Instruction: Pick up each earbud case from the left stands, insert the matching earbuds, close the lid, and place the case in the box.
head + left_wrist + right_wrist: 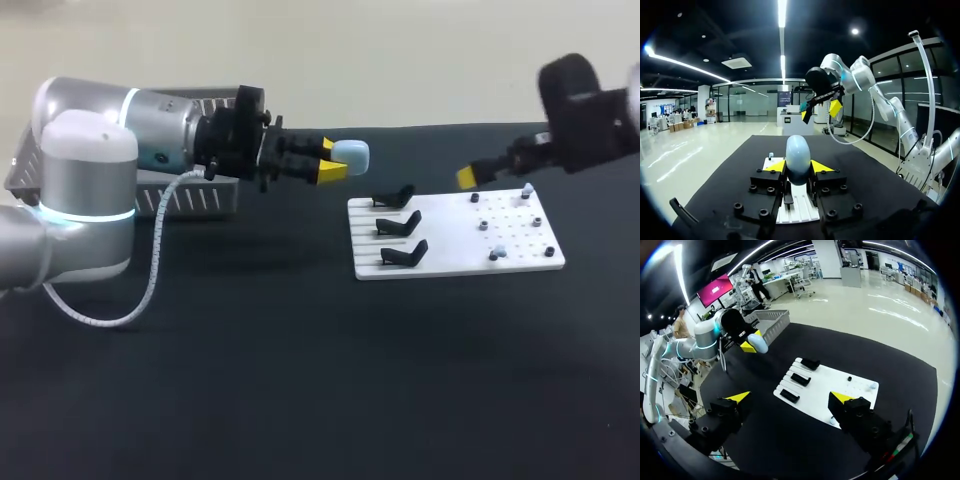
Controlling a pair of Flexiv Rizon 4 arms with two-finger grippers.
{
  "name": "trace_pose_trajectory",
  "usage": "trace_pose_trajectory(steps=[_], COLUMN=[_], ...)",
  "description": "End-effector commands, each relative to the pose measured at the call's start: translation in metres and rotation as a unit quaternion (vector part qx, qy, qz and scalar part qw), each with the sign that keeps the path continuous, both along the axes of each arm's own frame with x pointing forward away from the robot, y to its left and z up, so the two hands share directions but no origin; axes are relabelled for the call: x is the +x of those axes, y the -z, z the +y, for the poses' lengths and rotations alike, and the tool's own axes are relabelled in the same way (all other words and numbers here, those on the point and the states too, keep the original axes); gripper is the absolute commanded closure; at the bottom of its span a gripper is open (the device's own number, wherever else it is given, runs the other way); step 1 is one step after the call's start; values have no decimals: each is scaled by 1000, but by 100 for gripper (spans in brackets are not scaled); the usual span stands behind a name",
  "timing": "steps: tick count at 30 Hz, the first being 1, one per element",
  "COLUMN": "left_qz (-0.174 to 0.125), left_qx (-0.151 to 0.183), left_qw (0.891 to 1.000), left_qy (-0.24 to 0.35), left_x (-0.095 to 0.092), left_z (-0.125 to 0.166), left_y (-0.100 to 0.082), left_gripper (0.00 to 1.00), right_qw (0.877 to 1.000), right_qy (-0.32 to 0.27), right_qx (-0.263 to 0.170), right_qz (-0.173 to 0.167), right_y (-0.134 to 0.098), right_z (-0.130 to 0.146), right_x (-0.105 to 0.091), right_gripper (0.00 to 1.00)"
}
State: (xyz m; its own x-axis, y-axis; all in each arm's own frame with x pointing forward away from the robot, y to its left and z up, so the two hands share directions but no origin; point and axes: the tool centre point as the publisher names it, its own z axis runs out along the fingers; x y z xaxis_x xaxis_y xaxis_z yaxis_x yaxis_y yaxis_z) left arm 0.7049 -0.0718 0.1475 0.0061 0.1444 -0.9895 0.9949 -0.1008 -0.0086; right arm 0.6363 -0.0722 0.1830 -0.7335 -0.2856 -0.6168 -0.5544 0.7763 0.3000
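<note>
My left gripper (pixel 335 163) is shut on a pale blue earbud case (pixel 351 154), held in the air left of the white board (pixel 520 262); in the left wrist view the case (pixel 798 159) stands upright between the yellow tips. Three black stands (pixel 401 226) on the board's left side are bare. Small earbuds (pixel 497 253) lie on the board's right part. My right gripper (pixel 470 176) hangs open in the air by the middle of the board's back edge; in its own view the right gripper (pixel 790 399) has wide-apart fingers over the board (pixel 850 390), with nothing between them.
A grey wire basket (pixel 200 190) stands at the back left behind my left arm; the basket (pixel 771 320) also shows beyond the left gripper in the right wrist view. Black tabletop surrounds the board.
</note>
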Motion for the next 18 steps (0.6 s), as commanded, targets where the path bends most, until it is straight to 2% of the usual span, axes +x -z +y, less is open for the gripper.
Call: trace_pose_trajectory(steps=[1,16,18], left_qz=[-2,-2,-2], left_qx=[-1,-1,-1], left_qw=[1000,1000,1000], left_qy=[-4,-4,-4], left_x=[-2,-2,-2], left_z=[0,0,0], left_y=[1,1,1], left_gripper=[100,100,100], right_qw=[998,997,996], right_qy=[40,15,18], right_qx=[-56,-72,-89], right_qz=[-14,2,-1], right_y=[-1,7,10], right_z=[32,76,81], right_x=[5,16,19], right_gripper=[0,0,0])
